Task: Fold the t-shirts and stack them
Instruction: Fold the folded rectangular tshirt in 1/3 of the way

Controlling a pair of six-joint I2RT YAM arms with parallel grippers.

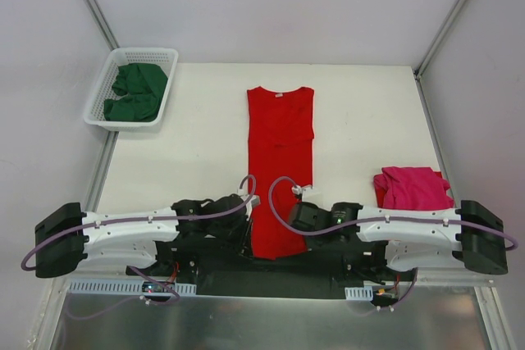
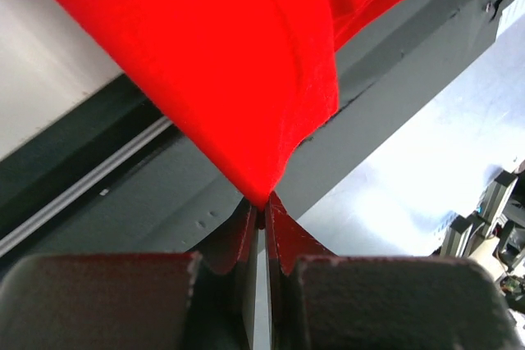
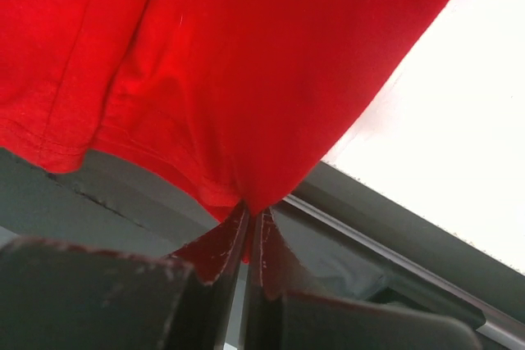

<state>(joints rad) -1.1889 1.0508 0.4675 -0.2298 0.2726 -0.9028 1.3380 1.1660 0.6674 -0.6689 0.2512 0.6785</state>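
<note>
While lengthwise near-to-far on table (image 1: 189, 161), red t-shirt (image 1: 280, 145); collar (image 1: 279, 91) at far end

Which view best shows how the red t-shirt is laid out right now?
Top external. It shows the whole red t-shirt as a long narrow strip on the table, collar far, hem toward the arms. Each wrist view shows only a hem corner, pinched in the left gripper or the right gripper.

Soft, bright, even light in the top view, with hardly any shadows. At my right wrist the tabletop (image 3: 459, 120) blows out white, and my fingers (image 2: 234, 243) blur close-up.
</note>
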